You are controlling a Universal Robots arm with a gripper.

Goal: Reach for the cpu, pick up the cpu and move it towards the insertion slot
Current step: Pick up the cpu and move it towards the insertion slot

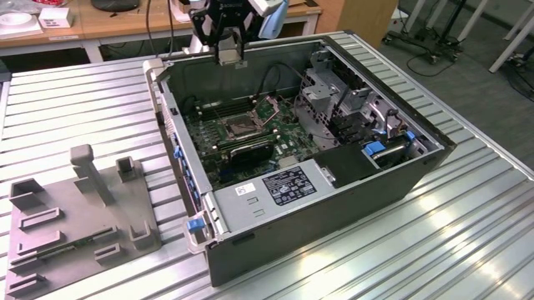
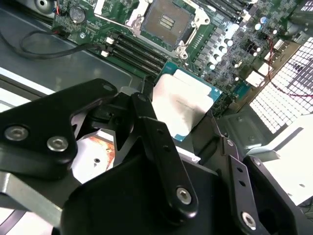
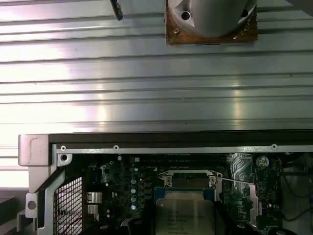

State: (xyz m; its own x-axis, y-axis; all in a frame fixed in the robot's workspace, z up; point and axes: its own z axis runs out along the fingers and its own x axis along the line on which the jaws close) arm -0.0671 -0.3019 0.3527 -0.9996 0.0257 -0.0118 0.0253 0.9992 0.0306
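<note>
Gripper (image 1: pixel 227 57) pinching the cpu (image 2: pixel 183 104) above the case's (image 1: pixel 417 181) far rim, slot (image 1: pixel 236 127) on the board below

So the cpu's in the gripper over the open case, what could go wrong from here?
The gripper seems to pinch the cpu only along one edge, so it could tilt or slip onto the motherboard. The insertion slot has its metal frame and the memory slots close by; a skewed approach might clip them.

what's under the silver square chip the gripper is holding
Under the pale silver square cpu lies green motherboard; the silver-framed black insertion slot sits beyond it. The board patch directly beneath the chip is hidden.
</note>
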